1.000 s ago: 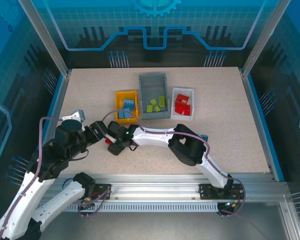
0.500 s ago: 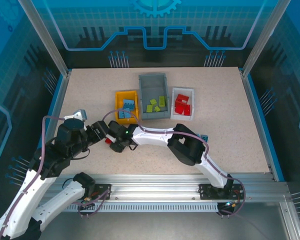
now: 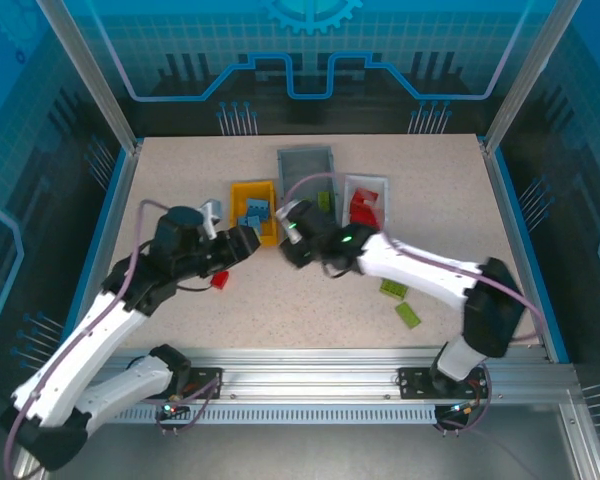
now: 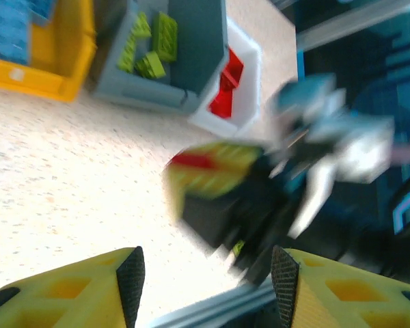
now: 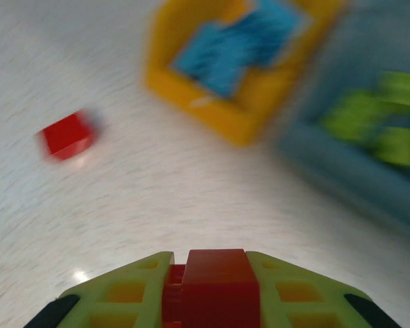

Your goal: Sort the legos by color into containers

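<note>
Nearest my bases, a lime green brick (image 3: 408, 314) lies loose on the table (image 3: 460, 200), with a second lime green brick (image 3: 393, 290) just beside it at its 11 o'clock; both sit under the right forearm. Over at 9 o'clock from them, well apart, a loose red brick (image 3: 220, 280) rests on the bare surface, at about 7 o'clock of the left gripper (image 3: 245, 243). From the left wrist camera I see that gripper's fingers (image 4: 130, 273) spread wide with nothing between them, only table below. The right gripper (image 3: 292, 243) faces it from 3 o'clock, close by but apart, and its wrist camera shows the two fingers pressed against a red brick (image 5: 215, 280) that fills the gap between them. Beyond both grippers stand the three containers in a row. The yellow bin (image 3: 234, 210) is at 12 o'clock of the left gripper and holds the blue bricks (image 3: 252, 212). The grey bin (image 3: 305, 163) is next at its 3 o'clock, holding green bricks (image 4: 150, 48); its near end is hidden behind the right wrist in the overhead view. The white bin (image 3: 366, 180) touches the grey one on the 3 o'clock side and holds the red bricks (image 3: 363, 205). Both wrist pictures are blurred.
</note>
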